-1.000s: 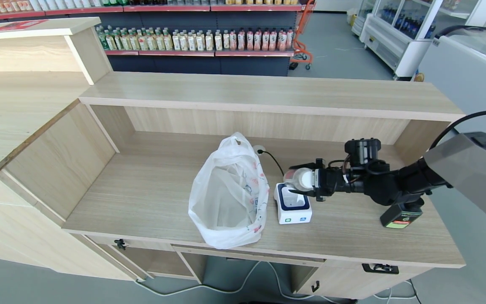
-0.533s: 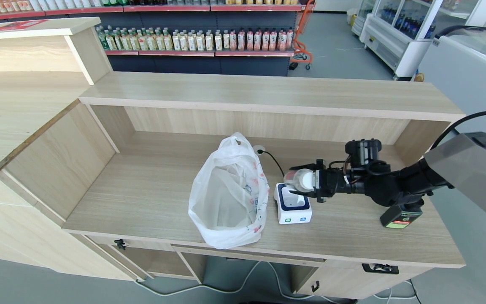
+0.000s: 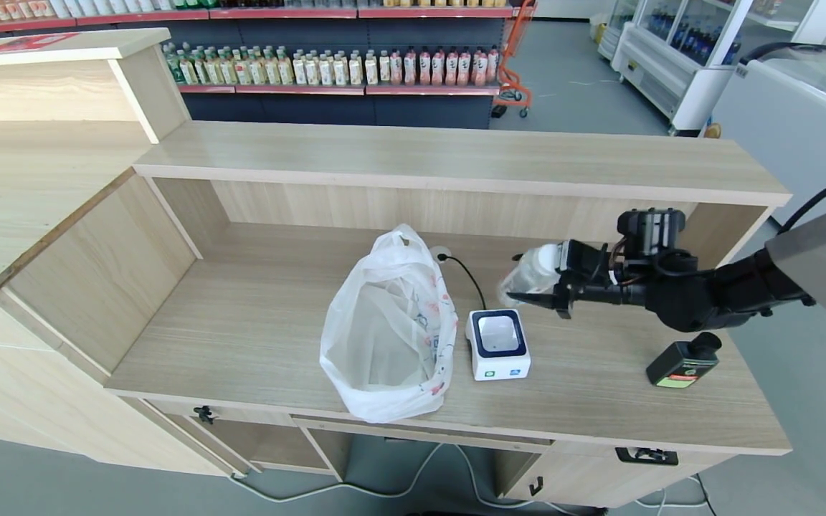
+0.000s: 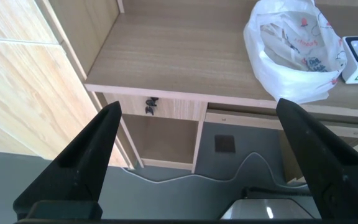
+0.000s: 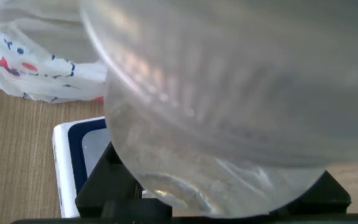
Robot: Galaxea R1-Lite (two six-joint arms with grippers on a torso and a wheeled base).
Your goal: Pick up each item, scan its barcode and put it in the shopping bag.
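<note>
On the tabletop [image 3: 255, 337], one open shopping bag [image 3: 384, 330] stands near the front edge with one scanner [image 3: 497, 345] just beside it (neither has moved). The right gripper [image 3: 528, 281], fingers clenched on one clear bottle [image 3: 538, 264], has lifted off the scanner toward the back right corner. One dark bottle [image 3: 682, 363] sits near the right edge. The left gripper [image 4: 199, 106] hangs off the front-left corner, fingers spread.

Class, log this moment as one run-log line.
right gripper: shut on clear bottle, raised near scanner | left gripper: open | shopping bag: open beside scanner | black bottle: on counter
</note>
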